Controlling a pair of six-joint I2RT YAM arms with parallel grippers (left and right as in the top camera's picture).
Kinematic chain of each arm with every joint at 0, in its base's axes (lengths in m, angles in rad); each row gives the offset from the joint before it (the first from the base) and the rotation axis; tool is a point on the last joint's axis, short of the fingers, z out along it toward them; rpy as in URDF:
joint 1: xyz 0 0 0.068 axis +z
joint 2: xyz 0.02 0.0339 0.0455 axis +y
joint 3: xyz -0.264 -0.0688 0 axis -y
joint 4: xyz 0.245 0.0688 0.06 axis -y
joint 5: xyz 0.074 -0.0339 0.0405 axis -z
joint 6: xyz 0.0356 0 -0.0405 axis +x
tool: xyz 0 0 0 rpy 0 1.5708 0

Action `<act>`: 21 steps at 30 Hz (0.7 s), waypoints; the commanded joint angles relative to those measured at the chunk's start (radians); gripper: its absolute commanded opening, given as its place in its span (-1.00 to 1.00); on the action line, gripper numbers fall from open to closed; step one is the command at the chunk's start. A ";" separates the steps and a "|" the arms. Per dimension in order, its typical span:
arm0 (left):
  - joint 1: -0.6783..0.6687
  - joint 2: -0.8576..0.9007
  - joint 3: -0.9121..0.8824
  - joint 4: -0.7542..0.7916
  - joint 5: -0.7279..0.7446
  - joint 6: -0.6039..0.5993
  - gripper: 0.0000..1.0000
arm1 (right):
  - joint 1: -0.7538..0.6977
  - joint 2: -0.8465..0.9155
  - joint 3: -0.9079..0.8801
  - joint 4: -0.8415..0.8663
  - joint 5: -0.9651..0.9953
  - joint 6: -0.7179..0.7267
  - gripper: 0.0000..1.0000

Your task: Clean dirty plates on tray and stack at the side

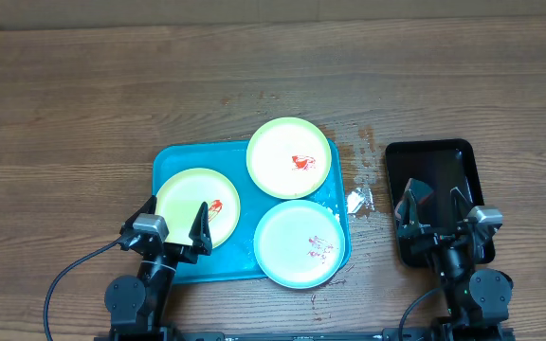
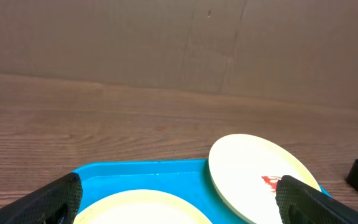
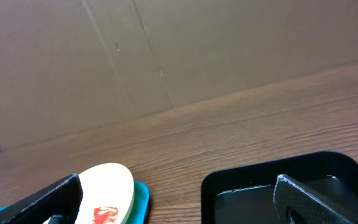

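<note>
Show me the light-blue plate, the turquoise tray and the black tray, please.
light-blue plate (image 1: 292,242): overhead view, on its white centre.
turquoise tray (image 1: 192,157): overhead view, bare floor near its far-left corner.
black tray (image 1: 439,170): overhead view, bare floor at its far end.

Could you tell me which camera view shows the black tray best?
The overhead view: nearly all of the black tray shows. The right wrist shows only its far end, the left wrist one corner.
</note>
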 commanded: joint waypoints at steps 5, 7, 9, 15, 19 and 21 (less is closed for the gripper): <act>0.005 -0.010 -0.003 -0.001 -0.009 -0.013 0.99 | -0.005 -0.007 -0.010 0.003 0.012 0.001 1.00; 0.005 -0.010 -0.004 -0.001 -0.009 -0.013 1.00 | -0.005 -0.007 -0.010 0.003 0.012 0.001 1.00; 0.005 -0.010 -0.003 -0.001 -0.009 -0.013 0.99 | -0.005 -0.007 -0.010 0.003 0.012 0.001 1.00; 0.005 -0.010 -0.004 -0.001 -0.009 -0.013 1.00 | -0.005 -0.007 -0.010 0.003 0.012 0.001 1.00; 0.005 -0.010 -0.004 -0.001 -0.009 -0.013 1.00 | -0.005 -0.007 -0.010 0.003 0.012 0.001 1.00; 0.005 -0.010 -0.003 -0.001 -0.009 -0.013 1.00 | 0.000 0.001 -0.010 0.003 0.012 0.001 1.00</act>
